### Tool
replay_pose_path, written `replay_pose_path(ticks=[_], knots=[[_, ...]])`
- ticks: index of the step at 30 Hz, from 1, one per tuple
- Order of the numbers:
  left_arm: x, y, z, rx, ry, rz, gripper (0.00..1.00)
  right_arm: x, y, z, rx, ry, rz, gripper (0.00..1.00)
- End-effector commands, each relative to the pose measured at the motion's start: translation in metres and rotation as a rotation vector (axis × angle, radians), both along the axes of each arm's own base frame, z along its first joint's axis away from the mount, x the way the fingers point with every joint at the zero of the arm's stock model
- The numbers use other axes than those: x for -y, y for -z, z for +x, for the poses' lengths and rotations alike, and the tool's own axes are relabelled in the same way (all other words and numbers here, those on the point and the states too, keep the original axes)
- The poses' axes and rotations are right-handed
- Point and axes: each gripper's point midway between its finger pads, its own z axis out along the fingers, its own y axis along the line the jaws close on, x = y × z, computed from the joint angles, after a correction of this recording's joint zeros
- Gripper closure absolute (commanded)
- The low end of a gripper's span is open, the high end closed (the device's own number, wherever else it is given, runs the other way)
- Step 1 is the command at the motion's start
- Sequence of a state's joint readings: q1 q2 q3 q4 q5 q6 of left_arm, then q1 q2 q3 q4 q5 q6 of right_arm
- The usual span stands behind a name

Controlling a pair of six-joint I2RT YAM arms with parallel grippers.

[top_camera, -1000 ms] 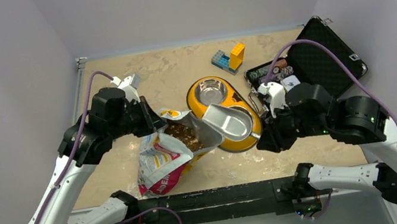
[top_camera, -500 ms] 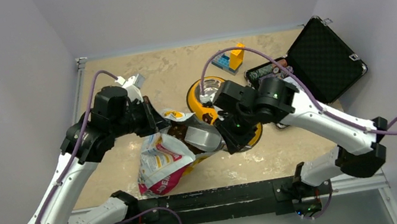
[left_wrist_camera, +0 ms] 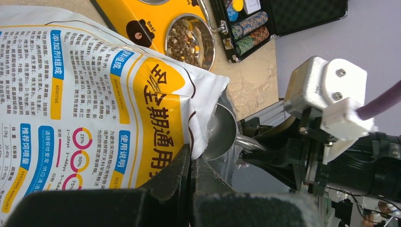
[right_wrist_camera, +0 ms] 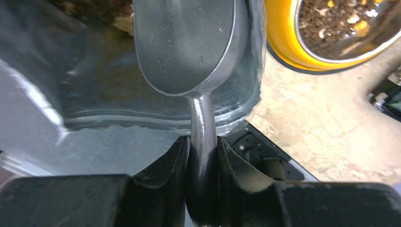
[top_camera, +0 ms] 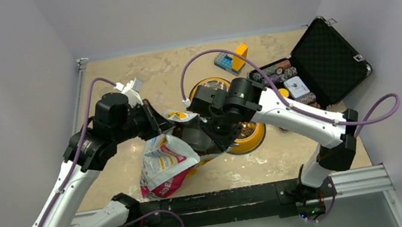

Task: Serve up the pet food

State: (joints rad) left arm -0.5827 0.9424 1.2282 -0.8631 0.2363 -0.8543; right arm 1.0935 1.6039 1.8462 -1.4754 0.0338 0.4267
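The white-orange-pink pet food bag [top_camera: 162,163] stands open on the table; its printed side shows in the left wrist view [left_wrist_camera: 94,94]. My left gripper [top_camera: 153,123] [left_wrist_camera: 193,161] is shut on the bag's upper mouth edge and holds it open. My right gripper [top_camera: 209,132] [right_wrist_camera: 202,147] is shut on the handle of a metal scoop [right_wrist_camera: 189,42] [left_wrist_camera: 220,132]. The scoop's empty bowl sits inside the bag's mouth. Kibble shows deep in the bag [right_wrist_camera: 97,7]. More kibble [right_wrist_camera: 340,21] [left_wrist_camera: 188,40] fills the near bowl of the yellow feeder [top_camera: 253,141].
The feeder's far steel bowl [top_camera: 216,83] is partly hidden by my right arm. Blue and orange toy bricks [top_camera: 232,58] stand behind it. An open black case [top_camera: 324,60] with poker chips [top_camera: 277,69] lies at the right.
My right arm has swung left from beside the feeder and carried the scoop into the bag's mouth. My left gripper has kept hold of the bag edge.
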Motion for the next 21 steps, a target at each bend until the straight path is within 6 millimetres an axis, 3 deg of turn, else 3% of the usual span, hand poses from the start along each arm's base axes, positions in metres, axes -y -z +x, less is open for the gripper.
replay_pose_path(ticks=[1, 4, 6, 11, 18, 21], knots=[[0.015, -0.06, 0.001, 0.147, 0.022, -0.207, 1.0, 0.043, 0.007, 0.021, 0.137, 0.037, -0.186, 1.0], [0.022, -0.052, 0.004, 0.116, 0.013, -0.259, 1.0, 0.04, 0.02, 0.019, 0.099, 0.004, -0.223, 1.0], [0.026, -0.049, 0.006, 0.098, 0.008, -0.285, 1.0, 0.027, 0.033, 0.018, 0.065, -0.009, -0.214, 1.0], [0.03, -0.049, 0.009, 0.076, 0.001, -0.306, 1.0, -0.047, 0.055, 0.014, -0.034, -0.079, 0.052, 1.0], [0.037, -0.038, 0.011, 0.033, 0.006, -0.287, 1.0, -0.097, 0.087, 0.042, -0.014, -0.084, 0.064, 1.0], [0.041, -0.036, 0.015, 0.028, 0.011, -0.277, 1.0, -0.116, 0.081, 0.042, -0.005, -0.108, 0.165, 1.0]])
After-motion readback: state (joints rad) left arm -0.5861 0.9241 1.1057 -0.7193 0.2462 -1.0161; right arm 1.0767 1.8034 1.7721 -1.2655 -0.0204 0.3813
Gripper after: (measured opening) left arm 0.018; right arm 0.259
